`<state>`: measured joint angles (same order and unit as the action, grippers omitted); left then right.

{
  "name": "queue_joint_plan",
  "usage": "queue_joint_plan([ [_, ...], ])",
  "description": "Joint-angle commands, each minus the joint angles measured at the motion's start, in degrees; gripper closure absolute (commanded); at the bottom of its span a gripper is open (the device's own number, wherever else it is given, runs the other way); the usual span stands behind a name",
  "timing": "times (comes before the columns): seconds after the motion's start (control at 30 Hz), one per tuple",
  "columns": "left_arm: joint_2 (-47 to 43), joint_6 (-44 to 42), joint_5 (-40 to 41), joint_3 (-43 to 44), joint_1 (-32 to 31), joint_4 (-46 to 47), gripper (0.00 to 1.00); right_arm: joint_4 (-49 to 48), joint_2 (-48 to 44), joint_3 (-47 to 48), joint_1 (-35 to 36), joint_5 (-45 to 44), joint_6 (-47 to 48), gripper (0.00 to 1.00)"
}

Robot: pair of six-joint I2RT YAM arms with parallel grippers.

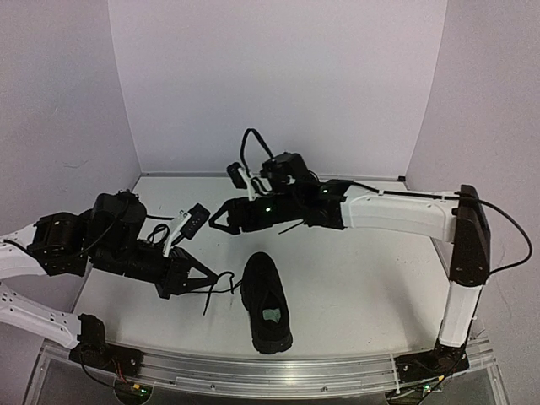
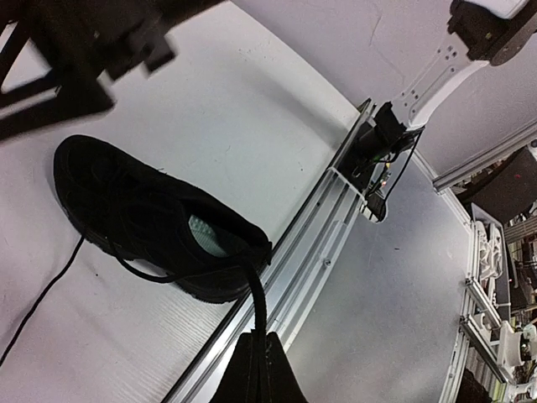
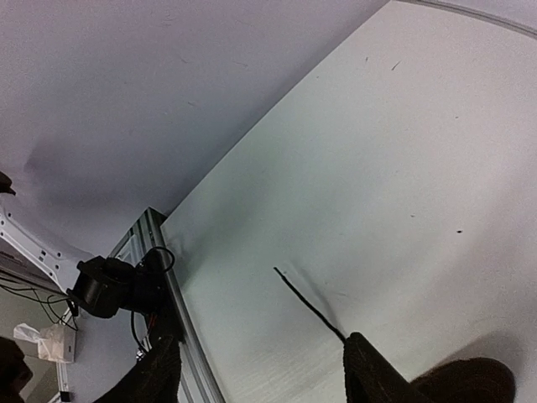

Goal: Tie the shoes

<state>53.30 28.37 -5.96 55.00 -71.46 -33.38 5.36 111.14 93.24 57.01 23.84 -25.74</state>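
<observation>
One black shoe (image 1: 267,302) lies on the table near the front edge, toe toward the back. It also shows in the left wrist view (image 2: 143,214). The other shoe is out of view. My left gripper (image 1: 219,277) is just left of the shoe and shut on a black lace (image 2: 256,294) that runs slack from the shoe's opening to its fingertips (image 2: 258,337). My right gripper (image 1: 212,218) hovers behind and left of the shoe with jaws open and empty (image 3: 264,374). A loose lace end (image 3: 306,302) lies on the table close to its right finger (image 3: 369,374).
A second thin lace (image 2: 38,315) trails from the shoe across the table. The aluminium rail (image 1: 278,371) runs along the front edge just behind the shoe's heel. White walls (image 1: 278,76) enclose the back and sides. The right arm (image 2: 59,50) reaches across behind the shoe's toe.
</observation>
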Motion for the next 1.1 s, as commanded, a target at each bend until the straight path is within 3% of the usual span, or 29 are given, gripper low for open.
queue_joint_plan([
  [0.0,1.53,-1.59,2.08,1.29,-0.09,-1.23,1.0,2.63,-11.06,-6.69,-4.67,-1.65,1.37,0.37],
  [0.1,3.25,0.73,11.74,2.42,-0.02,-1.92,1.0,6.05,-13.91,-11.63,-5.57,-1.79,3.22,0.41],
  [0.3,12.19,7.03,17.32,5.23,2.64,3.82,1.0,7.97,-14.62,-18.45,-5.59,0.35,4.32,0.51],
  [0.5,17.05,17.39,16.4,4.31,9.18,12.83,1.0,7.8,-14.21,-21.86,-5.59,3.63,4.23,0.55],
  [1.07,20.86,24.46,20.99,4.63,13.66,15.46,1.0,8.28,-8.02,-22.47,-5.56,10.74,5.31,0.66],
])
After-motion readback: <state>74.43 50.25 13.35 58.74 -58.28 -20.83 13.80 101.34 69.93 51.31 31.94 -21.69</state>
